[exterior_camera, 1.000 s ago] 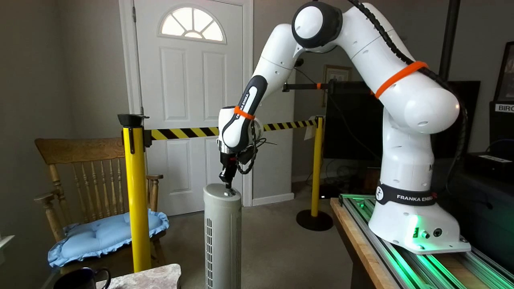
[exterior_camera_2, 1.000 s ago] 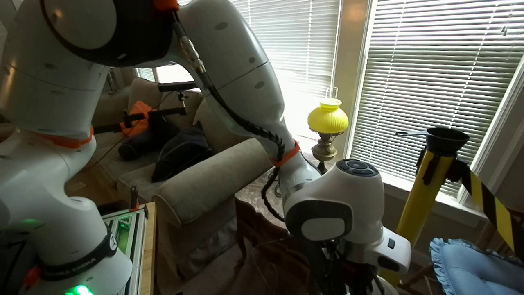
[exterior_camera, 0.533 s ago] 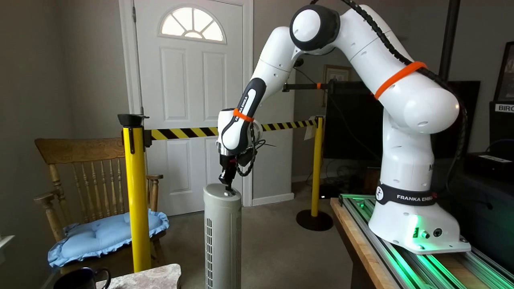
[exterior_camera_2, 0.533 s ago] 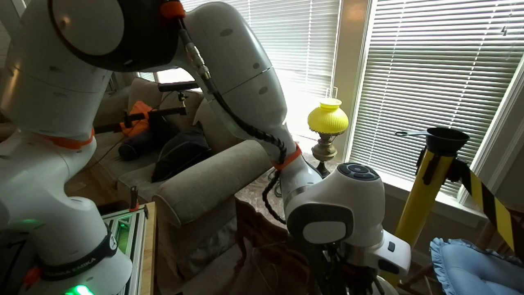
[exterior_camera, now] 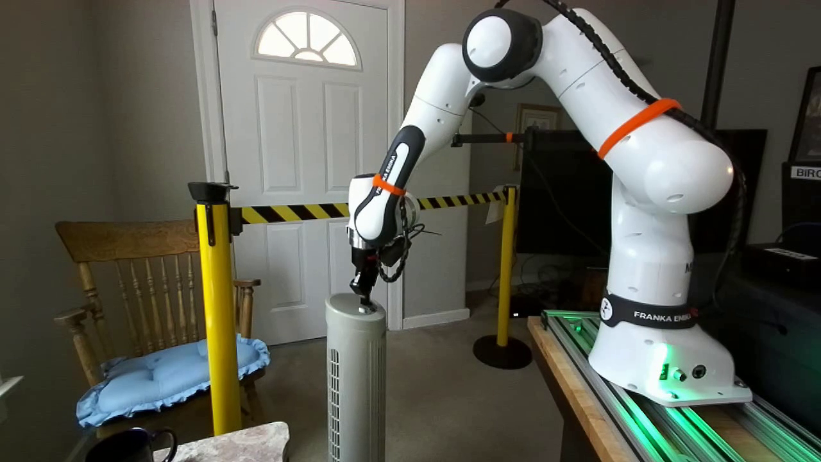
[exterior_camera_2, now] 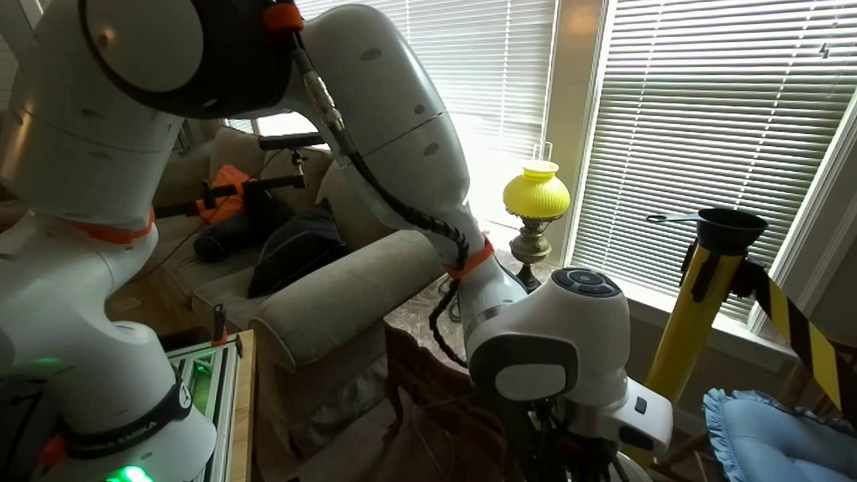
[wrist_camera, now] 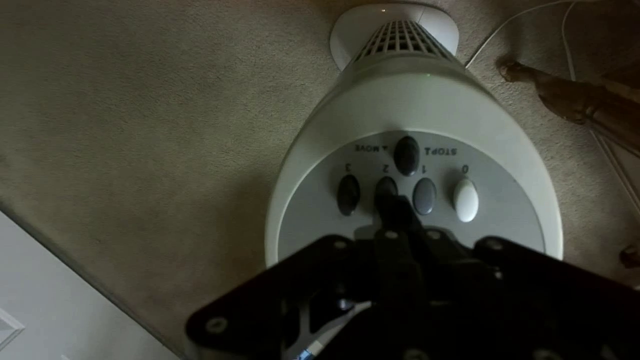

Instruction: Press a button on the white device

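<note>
Your clenched hand at btn 2 atop the white device, off the counter's edge; off-ctr push could tip it or skid onto btn 1.

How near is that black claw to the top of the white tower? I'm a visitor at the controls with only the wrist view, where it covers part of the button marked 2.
Observer: In an exterior view, I see no gap between the gripper and the top of the white device; whether the button is pressed, I can't tell.
Operator: And what holds up the far end of this contraption?
Observer: In an exterior view, the white arm rises from a base set on metal rails.
</note>
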Available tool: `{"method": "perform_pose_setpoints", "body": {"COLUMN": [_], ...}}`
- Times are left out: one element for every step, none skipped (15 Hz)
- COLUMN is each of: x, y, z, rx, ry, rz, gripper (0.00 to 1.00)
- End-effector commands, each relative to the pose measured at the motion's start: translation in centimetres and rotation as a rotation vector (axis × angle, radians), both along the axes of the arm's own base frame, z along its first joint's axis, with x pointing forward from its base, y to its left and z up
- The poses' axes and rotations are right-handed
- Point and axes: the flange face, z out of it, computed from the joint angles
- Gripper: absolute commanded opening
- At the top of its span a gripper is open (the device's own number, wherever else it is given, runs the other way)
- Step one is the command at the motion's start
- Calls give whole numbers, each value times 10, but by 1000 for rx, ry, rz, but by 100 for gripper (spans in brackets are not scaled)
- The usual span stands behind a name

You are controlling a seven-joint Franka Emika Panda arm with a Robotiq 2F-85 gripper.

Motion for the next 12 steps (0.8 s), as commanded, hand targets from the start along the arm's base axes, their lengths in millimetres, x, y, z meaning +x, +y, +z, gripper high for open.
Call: {"method": "perform_pose_setpoints", "body": {"x": [-3,-2,-2,-2,-2,-2,0,0,1,0,-1,-4], "y": [-1,1,1,2,3,5,5,5,5,5,5,5], "z": [-32,-42,-46,-50,-48,-42,-32,-25,-15,-4,2,10], "rx": [0,-5,-8,-16,-18,-14,-11,-8,-9,-4,-6,-6], "ry": [-9,-15,-29,-38,-46,-51,-58,-64,-76,-77,-82,-83], "rz": [1,1,2,5,2,-1,-8,-15,-23,-25,-33,-40], "gripper": [0,0,0,0,0,0,0,0,0,0,0,0]}}
